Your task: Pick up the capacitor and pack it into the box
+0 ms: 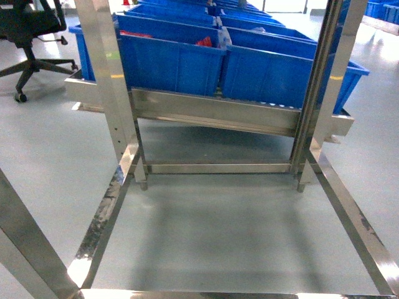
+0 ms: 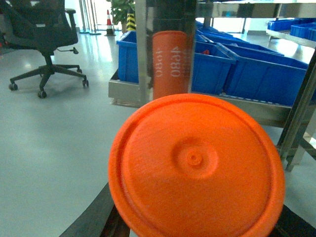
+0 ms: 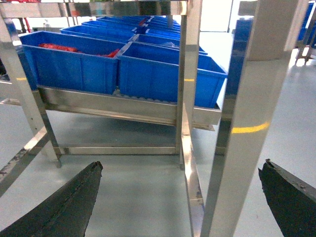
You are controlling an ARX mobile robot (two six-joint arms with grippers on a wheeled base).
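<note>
Looking down in head view: steel frame (image 1: 121,165) on grey floor (image 1: 212,230), blue bins (image 1: 187,59) on a rack behind, office chair (image 1: 28,31) far left. No arms, no box in sight.

Left wrist: orange capacitor (image 2: 196,165) end-on, filling the lower view, clamped by the left gripper (image 2: 197,217), dark fingers (image 2: 94,217) at its sides. Reflection on the steel post behind.

Right wrist: right gripper (image 3: 180,197) spread wide, fingers (image 3: 69,202) well apart, holding nothing, above floor beside a steel post (image 3: 249,113).

the only readable marking is on the orange capacitor (image 2: 170,64) in the left wrist view. white characters run sideways along its body, looking like "4680", printed twice, partly blurred.
</note>
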